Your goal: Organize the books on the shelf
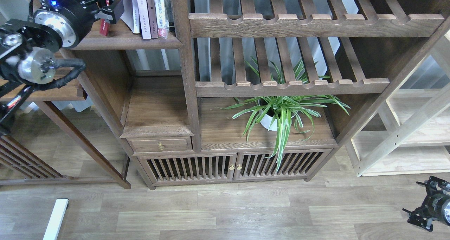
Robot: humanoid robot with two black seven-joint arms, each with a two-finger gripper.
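The shelf [126,42] is a flat dark-brown board at the top left. On it a white book [133,11] and a pale lavender-white book [143,15] stand upright beside a thin brown-spined book and a plastic-wrapped one. A red book [103,26] leans apart from them on the left. My left gripper [108,6] is right at the red book, with a finger [114,8] crossing in front of it. I cannot tell whether it grips the book. My right gripper [427,212] hangs low at the bottom right, small and dark, far from the shelf.
Slatted racks [316,24] with scalloped rails fill the upper middle. A potted spider plant [281,110] stands on the cabinet [160,145] below. A pale wood rack [404,127] is at the right, and a dark side table [66,92] under my left arm.
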